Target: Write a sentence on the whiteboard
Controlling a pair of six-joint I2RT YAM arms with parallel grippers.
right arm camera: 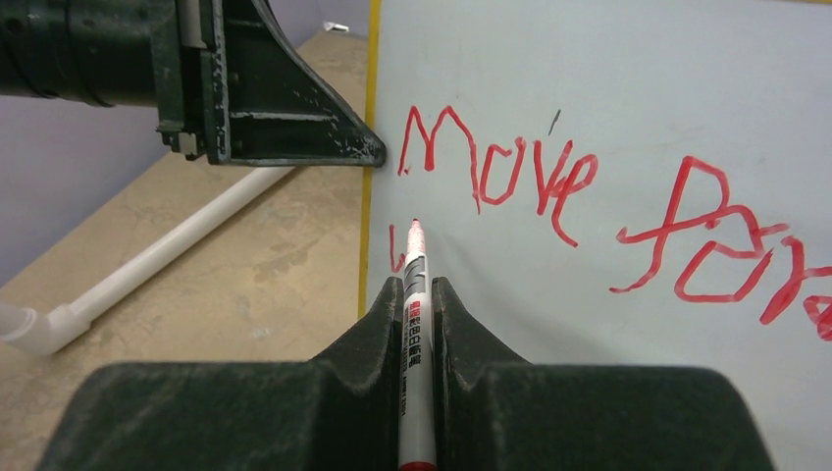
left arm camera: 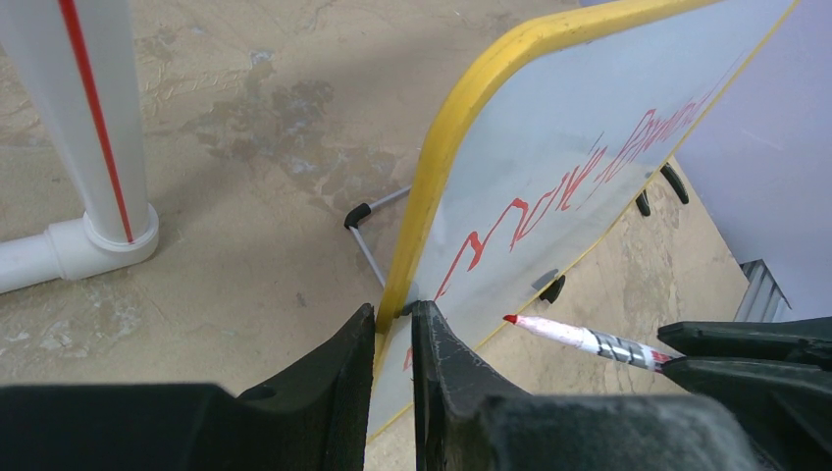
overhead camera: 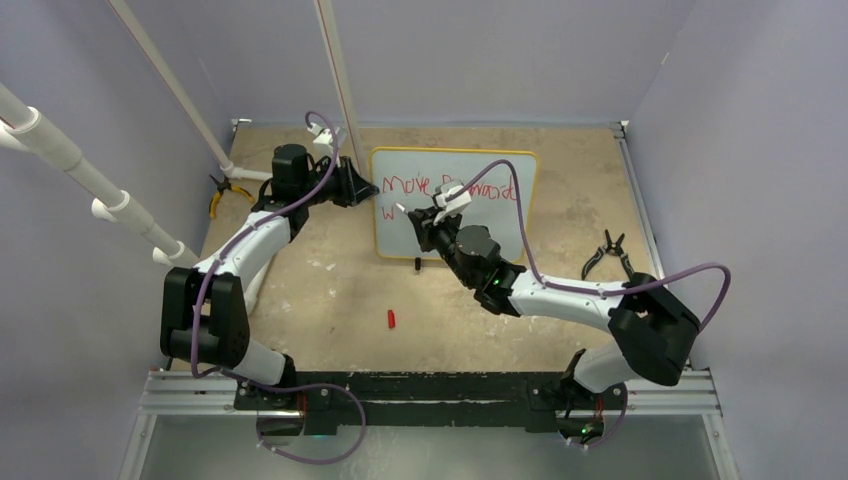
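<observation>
From above, you see one whiteboard standing toward 12 o'clock on the desk. It carries one red sentence in two lines. Two tools meet it: the left tool at its 9 o'clock edge, the right tool before its face. One small red piece lies at its 6 o'clock.

Left wrist view: your left tool pinches the whiteboard's yellow edge, jaws narrow.

Right wrist view: your right tool grips one marker, tip pointing to 12 o'clock, just beside the lower line's first stroke.
</observation>
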